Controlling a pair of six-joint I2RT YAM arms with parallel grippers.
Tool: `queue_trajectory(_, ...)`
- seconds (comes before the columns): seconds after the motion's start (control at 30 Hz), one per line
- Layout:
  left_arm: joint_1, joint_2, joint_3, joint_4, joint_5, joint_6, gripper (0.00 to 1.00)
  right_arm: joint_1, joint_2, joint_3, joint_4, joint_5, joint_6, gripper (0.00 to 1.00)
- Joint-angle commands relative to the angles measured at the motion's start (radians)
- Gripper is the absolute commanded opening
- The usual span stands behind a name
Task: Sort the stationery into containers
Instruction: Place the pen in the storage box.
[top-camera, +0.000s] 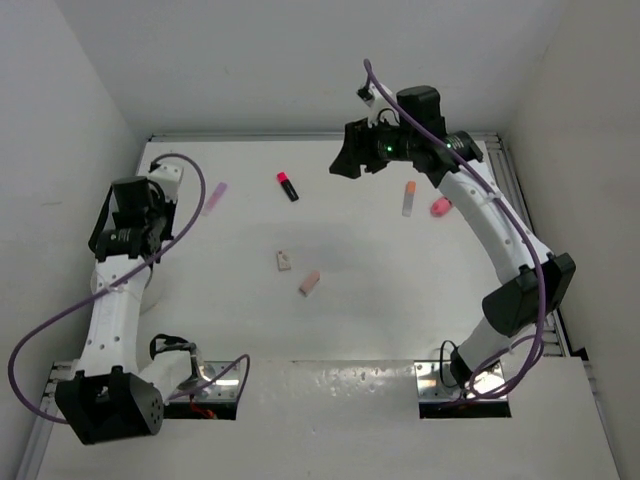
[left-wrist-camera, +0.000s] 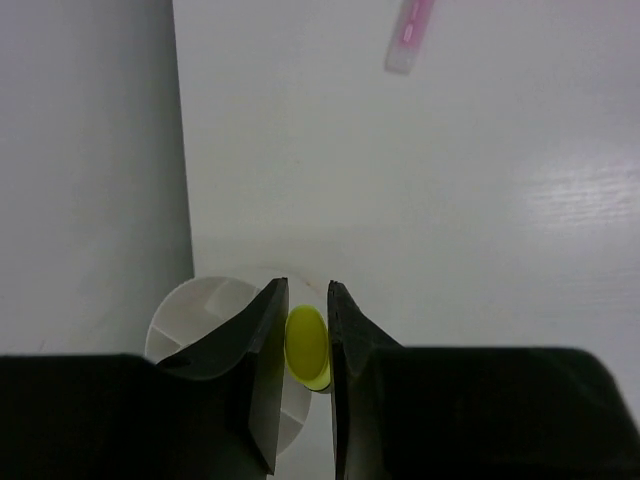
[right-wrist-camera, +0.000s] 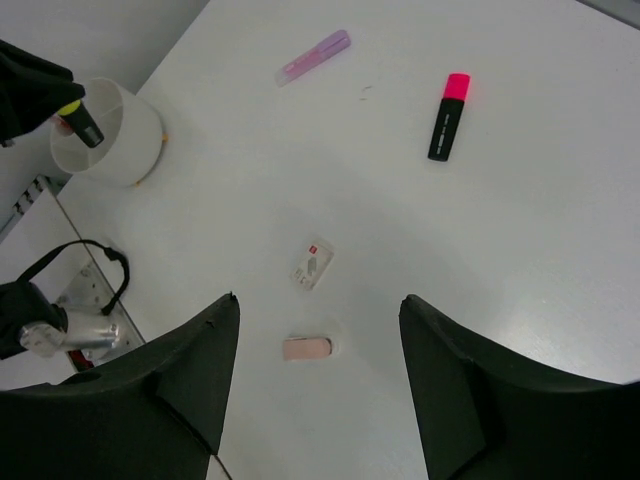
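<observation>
At 9 o'clock my left gripper (left-wrist-camera: 306, 296) pinches 1 yellow-capped highlighter (left-wrist-camera: 307, 346) over the tub (left-wrist-camera: 186, 314); right gripper (right-wrist-camera: 318, 302) gapes empty; pink-capped highlighter (top-camera: 288, 185) and others unsorted.

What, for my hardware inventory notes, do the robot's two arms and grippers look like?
Both the left arm and right arm have white tubular links, black joint housings and a looping purple cable. The left gripper and right gripper have matte black, wedge-shaped fingers. A small green light glows at the right wrist.
</observation>
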Motion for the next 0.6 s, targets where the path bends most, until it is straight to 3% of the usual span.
queue_trajectory(0.0,0.018,-0.086,-0.083,0.122,-0.033,0.159,0.00,0.002,-0.050,-0.027,-0.009,-0.039,-0.013,0.64)
queue_trajectory(0.57,0.134,-0.077,-0.234,0.224,0.024,0.207,0.00,0.002,-0.033,-0.023,-0.044,-0.035,-0.036,0.62)
